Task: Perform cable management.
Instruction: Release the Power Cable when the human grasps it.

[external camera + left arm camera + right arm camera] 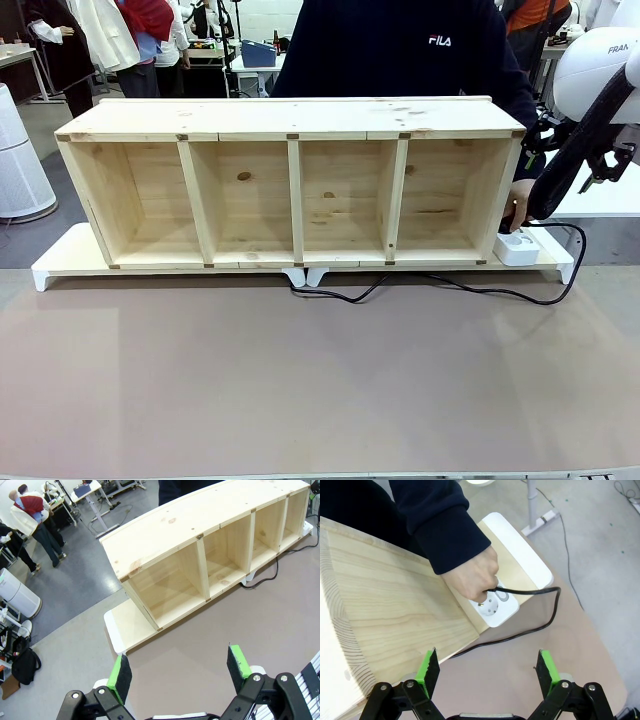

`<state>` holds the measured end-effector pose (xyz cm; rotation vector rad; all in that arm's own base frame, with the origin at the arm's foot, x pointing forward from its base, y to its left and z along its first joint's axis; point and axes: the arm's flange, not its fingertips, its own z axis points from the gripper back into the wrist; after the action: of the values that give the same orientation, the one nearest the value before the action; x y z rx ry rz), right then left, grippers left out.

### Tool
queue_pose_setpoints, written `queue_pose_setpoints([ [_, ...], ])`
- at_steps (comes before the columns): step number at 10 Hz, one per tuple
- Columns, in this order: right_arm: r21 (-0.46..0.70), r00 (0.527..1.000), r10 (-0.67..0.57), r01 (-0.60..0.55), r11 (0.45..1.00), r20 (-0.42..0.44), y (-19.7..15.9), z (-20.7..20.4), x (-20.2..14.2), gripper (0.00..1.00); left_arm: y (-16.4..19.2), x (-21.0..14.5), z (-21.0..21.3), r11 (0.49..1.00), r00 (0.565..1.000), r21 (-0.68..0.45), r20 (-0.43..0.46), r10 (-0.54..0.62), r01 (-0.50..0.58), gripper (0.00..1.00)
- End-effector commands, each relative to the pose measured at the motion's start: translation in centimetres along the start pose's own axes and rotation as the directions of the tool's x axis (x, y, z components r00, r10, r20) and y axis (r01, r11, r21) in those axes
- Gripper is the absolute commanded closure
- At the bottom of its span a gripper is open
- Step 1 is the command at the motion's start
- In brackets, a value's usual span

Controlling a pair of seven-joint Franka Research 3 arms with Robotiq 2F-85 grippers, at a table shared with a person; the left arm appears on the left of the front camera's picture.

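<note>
The cable [470, 290] lies on the table at the right, curling from the white power strip [518, 246] out past the white board's corner, then running left along the near edge of the wooden shelf unit [290, 190] toward the white feet at its middle. In the right wrist view the cable [540, 617] loops off the strip [495, 609], and a person's hand [475, 577] in a dark sleeve presses down at the socket; the plug itself is hidden under that hand. The right pincer [487, 667] hangs above, jaws wide, holding nothing. The left pincer [180, 672] is wide too, empty, over the table's left end. The right arm's hose comes down just above the strip in the front view. The table [300, 390] is a plain brownish mat. Beyond lies grey floor, with desks and people far off.
</note>
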<state>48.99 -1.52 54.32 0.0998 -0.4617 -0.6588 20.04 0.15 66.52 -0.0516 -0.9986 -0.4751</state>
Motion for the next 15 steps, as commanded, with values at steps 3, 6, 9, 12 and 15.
queue_pose_setpoints([
  [3, 0.001, 1.000, 0.005, -0.005, 1.000, -0.005, -0.02, -0.06, -0.04, 0.00, -0.11, 0.13, -0.15, 1.000, 1.000, -0.003, 0.010, 0.013, -0.013, 0.00],
  [6, 0.001, 1.000, 0.005, -0.005, 1.000, -0.005, -0.02, -0.06, -0.04, 0.00, -0.11, 0.13, -0.15, 1.000, 1.000, -0.003, 0.010, 0.013, -0.013, 0.00],
  [9, 0.001, 1.000, 0.005, -0.005, 1.000, -0.005, -0.02, -0.06, -0.04, 0.00, -0.11, 0.13, -0.15, 1.000, 1.000, -0.003, 0.010, 0.013, -0.013, 0.00],
  [12, 0.001, 1.000, 0.005, -0.005, 1.000, -0.005, -0.02, -0.06, -0.04, 0.00, -0.11, 0.13, -0.15, 1.000, 1.000, -0.003, 0.010, 0.013, -0.013, 0.00],
  [15, 0.001, 1.000, 0.005, -0.005, 1.000, -0.005, -0.02, -0.06, -0.04, 0.00, -0.11, 0.13, -0.15, 1.000, 1.000, -0.003, 0.010, 0.013, -0.013, 0.00],
])
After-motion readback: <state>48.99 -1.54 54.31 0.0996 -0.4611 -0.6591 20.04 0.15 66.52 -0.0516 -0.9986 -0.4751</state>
